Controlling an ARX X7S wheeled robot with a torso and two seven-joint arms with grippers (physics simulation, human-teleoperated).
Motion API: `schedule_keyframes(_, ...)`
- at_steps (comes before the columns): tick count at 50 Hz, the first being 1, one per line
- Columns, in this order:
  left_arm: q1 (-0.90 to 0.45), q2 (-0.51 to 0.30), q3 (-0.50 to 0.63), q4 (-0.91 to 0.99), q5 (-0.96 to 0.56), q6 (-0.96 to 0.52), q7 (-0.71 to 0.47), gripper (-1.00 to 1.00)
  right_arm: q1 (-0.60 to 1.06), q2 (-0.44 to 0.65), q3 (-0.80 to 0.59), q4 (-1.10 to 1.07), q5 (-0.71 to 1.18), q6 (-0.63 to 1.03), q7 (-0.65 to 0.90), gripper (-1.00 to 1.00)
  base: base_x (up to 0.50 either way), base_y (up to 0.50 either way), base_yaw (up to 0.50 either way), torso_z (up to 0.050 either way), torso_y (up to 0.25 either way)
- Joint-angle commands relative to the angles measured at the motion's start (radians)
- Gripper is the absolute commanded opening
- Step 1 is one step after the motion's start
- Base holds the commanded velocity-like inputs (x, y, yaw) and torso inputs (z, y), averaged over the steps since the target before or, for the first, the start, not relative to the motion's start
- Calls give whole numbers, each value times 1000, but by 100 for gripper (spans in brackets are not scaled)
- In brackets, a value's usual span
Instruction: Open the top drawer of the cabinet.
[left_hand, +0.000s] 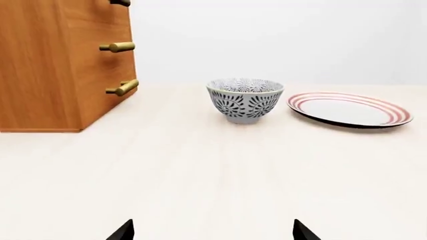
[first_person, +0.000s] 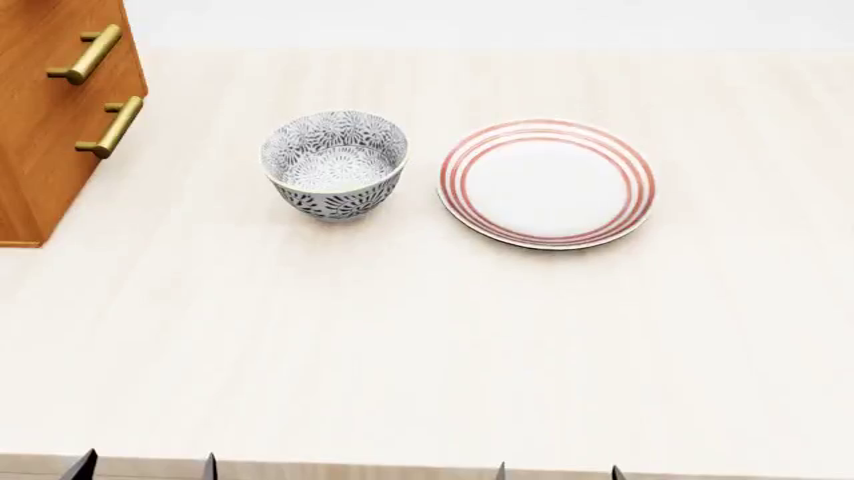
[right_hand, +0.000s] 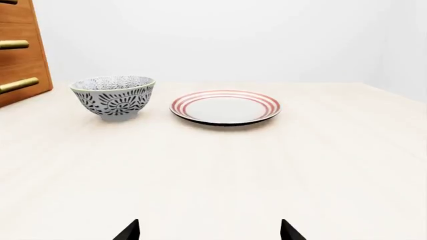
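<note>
The orange-brown wooden cabinet (left_hand: 40, 70) stands at the table's far left, its front facing the bowl. In the left wrist view only the lowest strip of the top drawer (left_hand: 93, 12) shows, its brass handle (left_hand: 120, 2) cut by the frame edge. The two lower handles sit below it. The head view shows the cabinet (first_person: 40, 130) with only two handles, and the right wrist view catches its edge (right_hand: 20, 60). My left gripper (left_hand: 213, 232) (first_person: 147, 468) is open and empty near the table's front edge, far from the cabinet. My right gripper (right_hand: 209, 231) (first_person: 559, 472) is also open and empty.
A patterned grey-blue bowl (first_person: 334, 165) stands right of the cabinet. A white plate with red rings (first_person: 547, 183) lies beside it. The pale wooden table (first_person: 427, 340) stretches bare between these and my grippers.
</note>
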Motion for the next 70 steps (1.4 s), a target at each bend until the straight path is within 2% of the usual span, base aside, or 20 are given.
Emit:
schedule_keyframes(1, 3, 29, -34, 8, 30, -23, 32, 100, -5, -30, 35, -6, -29, 5, -34, 100, 0, 0, 0, 0, 0)
schedule_keyframes(26, 2, -18, 29, 2, -11, -28, -21, 100, -1, 17, -22, 5, 18, -2, 20, 100, 0, 0, 0, 0, 0)
schedule_keyframes(70, 3, -63, 77, 32, -70, -46, -74, 100, 3, 63, -76, -3, 58, 3, 78, 100, 0, 0, 0, 50, 0)
